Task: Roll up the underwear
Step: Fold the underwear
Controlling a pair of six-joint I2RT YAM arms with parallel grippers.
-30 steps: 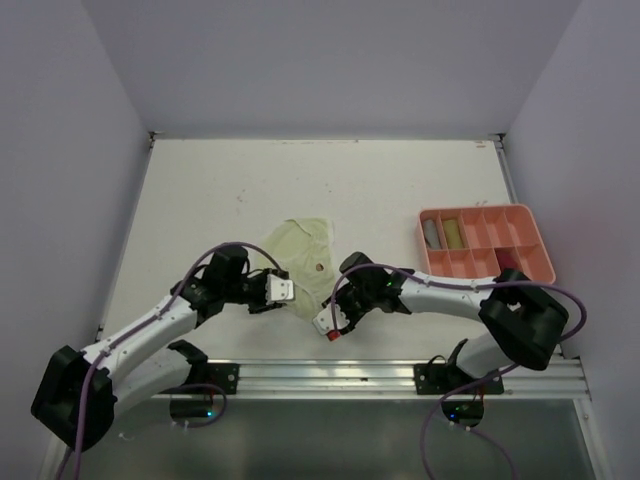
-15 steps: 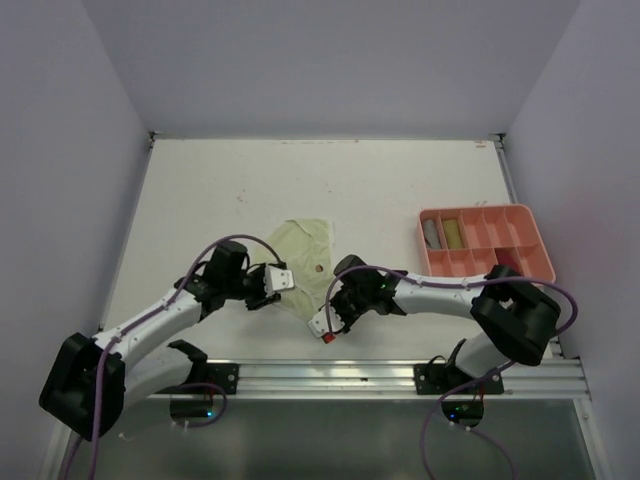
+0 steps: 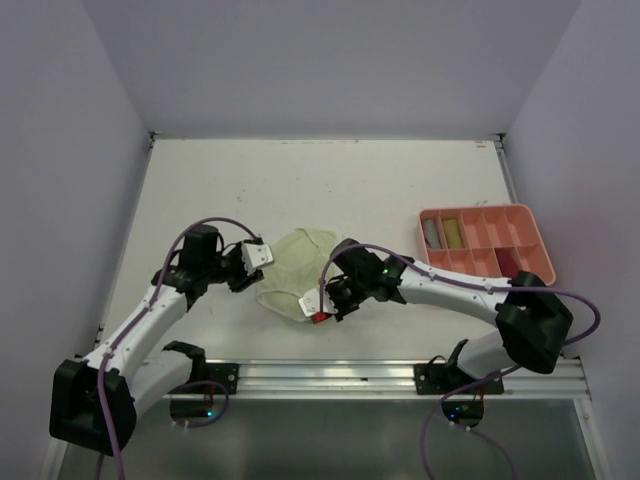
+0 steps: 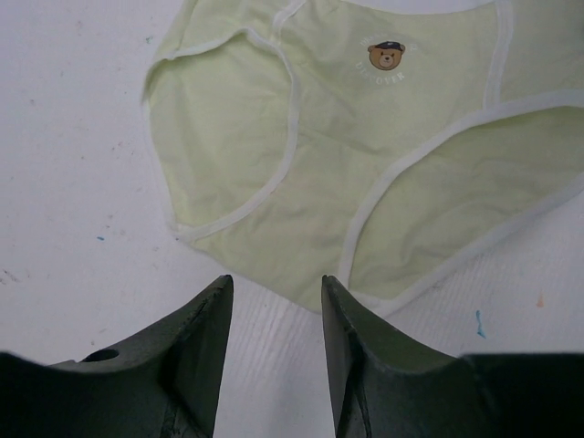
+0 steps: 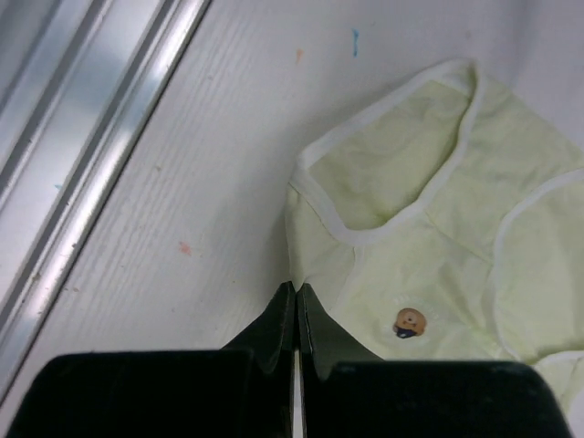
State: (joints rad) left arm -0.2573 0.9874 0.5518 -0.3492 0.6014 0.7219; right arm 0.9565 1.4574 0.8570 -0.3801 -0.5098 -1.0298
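Note:
The pale yellow-green underwear (image 3: 290, 268) lies spread flat on the white table between my two grippers. It has white trim and a small bear print (image 4: 387, 57). My left gripper (image 3: 256, 254) is open and empty, its fingertips (image 4: 274, 285) just short of the garment's near edge (image 4: 365, 146). My right gripper (image 3: 321, 308) is shut on the side edge of the underwear (image 5: 429, 219), with the cloth pinched at its tips (image 5: 297, 288). Grey (image 3: 430, 233), olive-tan (image 3: 452, 233) and dark red (image 3: 507, 262) garments sit in the tray.
The salmon-pink compartment tray (image 3: 530, 243) stands at the right of the table. An aluminium rail (image 3: 400, 378) runs along the near edge and shows in the right wrist view (image 5: 82, 155). Walls enclose the table on three sides.
The underwear was already spread out and has only shifted and turned slightly. My left gripper moved back and left, away from the cloth. My right gripper closed on the edge and moved up.

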